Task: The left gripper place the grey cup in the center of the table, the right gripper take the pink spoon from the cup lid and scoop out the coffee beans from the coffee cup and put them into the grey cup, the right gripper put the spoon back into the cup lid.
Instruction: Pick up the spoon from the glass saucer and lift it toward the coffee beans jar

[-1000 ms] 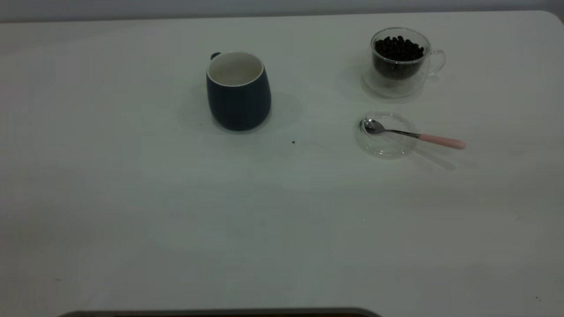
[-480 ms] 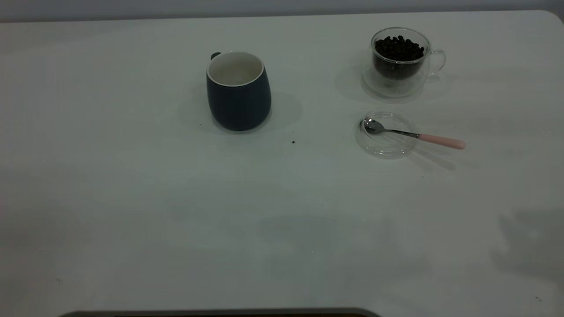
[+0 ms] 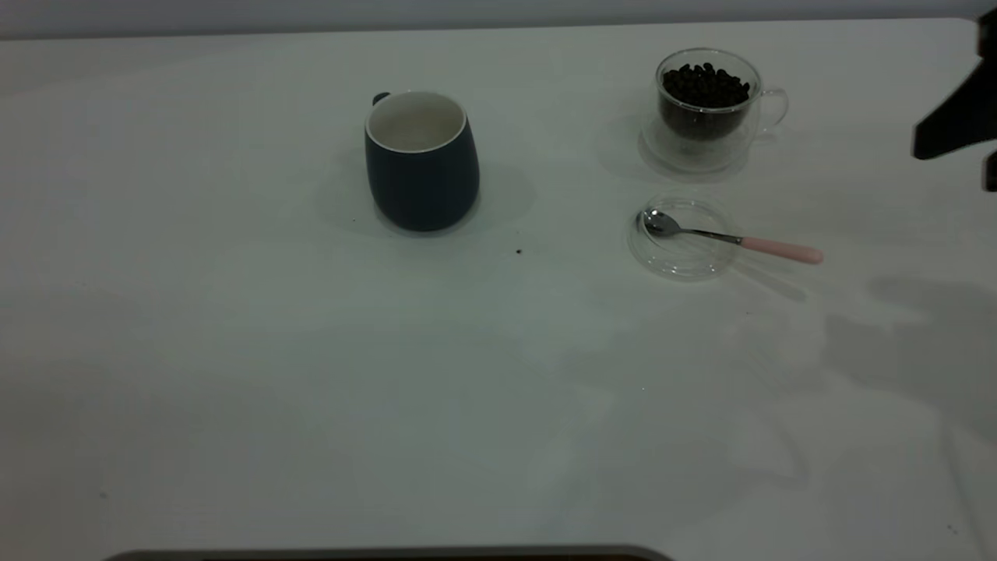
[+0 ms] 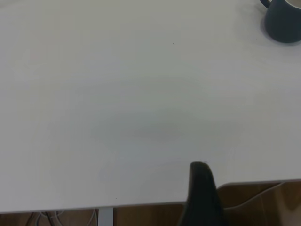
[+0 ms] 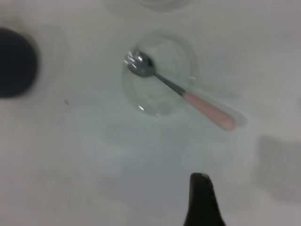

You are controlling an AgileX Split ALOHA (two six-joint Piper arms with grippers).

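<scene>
The grey cup (image 3: 421,160) stands upright and empty near the table's (image 3: 234,351) middle. Further right, the glass coffee cup (image 3: 707,105) holds coffee beans (image 3: 705,84); just before it the cup lid (image 3: 680,238) cradles the pink spoon (image 3: 732,238). The right gripper (image 3: 956,125) hangs at the right edge; its jaws are open.

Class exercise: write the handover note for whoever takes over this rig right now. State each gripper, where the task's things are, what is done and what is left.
Left gripper: out of the exterior view, away from the grey cup.
Right gripper: at the table's right edge, nothing held.
Grey cup: upright, mid-table, looks empty.
Pink spoon: bowl in the cup lid, handle over its rim.
Coffee cup: behind the lid, full of beans.
Done: cup placed.
Left: take spoon, scoop beans into grey cup, return spoon.
</scene>
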